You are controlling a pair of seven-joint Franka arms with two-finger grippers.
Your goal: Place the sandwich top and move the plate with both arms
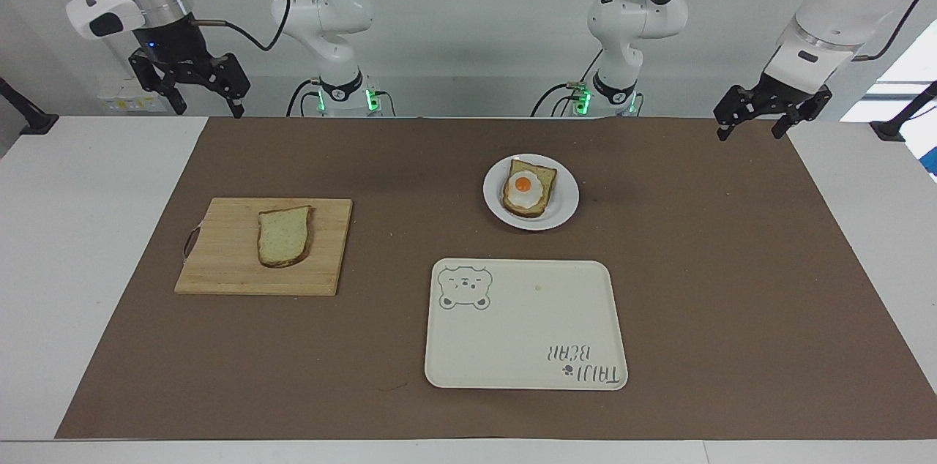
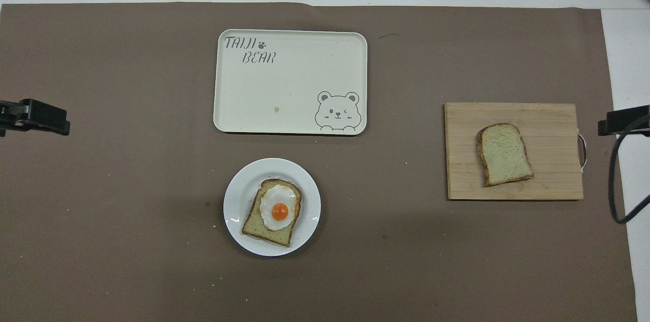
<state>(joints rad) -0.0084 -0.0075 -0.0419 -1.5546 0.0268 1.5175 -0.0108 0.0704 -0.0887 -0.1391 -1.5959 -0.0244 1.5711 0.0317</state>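
Pale speckled bread slice (image 1: 285,236) flat on wooden cutting board (image 1: 219,270), well apart from spread-fingered, empty right gripper (image 1: 196,94) and left gripper (image 1: 753,121).

Matt brown paper-like mat (image 1: 732,288); pale slatted wood cutting board (image 1: 227,259); glossy white plate (image 1: 564,211); smooth matt cream tray (image 1: 512,347).

white table (image 1: 95,244), brown mat (image 1: 732,266), pale wall (image 1: 476,25)

**Open approach over every item**

Bare mat between cutting board (image 1: 262,247), plate (image 1: 564,211) and tray (image 1: 523,325), all well apart. Nothing upright on the bench (image 1: 88,244). Both end effectors, left (image 1: 758,126) and right (image 1: 196,96), raised over the middle of the mat's sides, fingers spread.
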